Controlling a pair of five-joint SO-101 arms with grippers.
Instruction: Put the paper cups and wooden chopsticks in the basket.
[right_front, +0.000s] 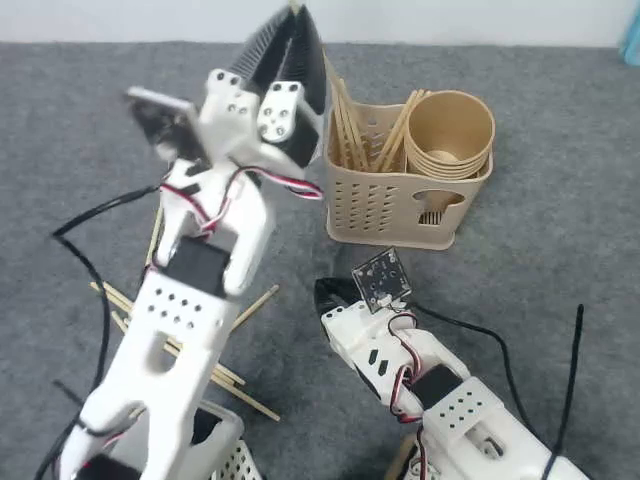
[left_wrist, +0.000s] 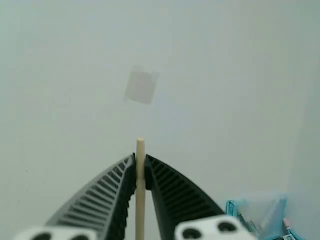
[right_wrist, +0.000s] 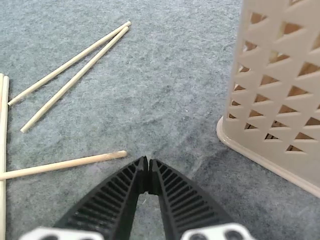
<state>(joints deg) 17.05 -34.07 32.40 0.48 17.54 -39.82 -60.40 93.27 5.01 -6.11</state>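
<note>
Over the table in the high view, the left claw (right_front: 296, 18), black and ribbed, is raised beside the beige perforated plastic basket (right_front: 385, 205). The basket holds stacked tan paper cups (right_front: 450, 135) and several wooden chopsticks (right_front: 350, 125). More loose chopsticks (right_front: 257, 306) lie on the grey carpet (right_front: 560, 250).

From the left wrist view, that claw is clenched on one pale round chopstick (left_wrist: 140, 149), whose end pokes past the tips.

From the right wrist view, the right claw (right_wrist: 148, 164) is pinched together and empty. It sits low over the carpet, its tips just beside a lying chopstick (right_wrist: 65, 164).

Loose chopsticks (right_front: 258, 300) partly hidden beneath the left arm (right_front: 190, 300).
</note>
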